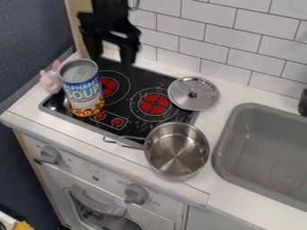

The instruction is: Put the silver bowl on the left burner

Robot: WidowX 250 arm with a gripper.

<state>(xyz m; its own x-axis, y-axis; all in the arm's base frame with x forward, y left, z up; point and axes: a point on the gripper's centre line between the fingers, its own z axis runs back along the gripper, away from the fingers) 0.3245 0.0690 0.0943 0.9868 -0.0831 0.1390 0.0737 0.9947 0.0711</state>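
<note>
High over the back left of the stove hangs my gripper (111, 56), its two fingers spread apart with nothing between them. The silver bowl, a metal pan with a handle (177, 150), sits upright on the white counter between the stove's front right corner and the sink, its handle pointing left over the stove edge. The left burner (109, 86) is a red disc with rings on the black stovetop, partly covered by a soup can (82, 87) standing at its front left. My gripper is well away from the pan, up and to the left.
A silver lid (193, 93) lies at the stove's right edge, beside the right burner (154, 103). A pink plush toy (50, 80) sits left of the can. The grey sink (240, 134) is on the right, and a tiled wall (228, 40) runs behind.
</note>
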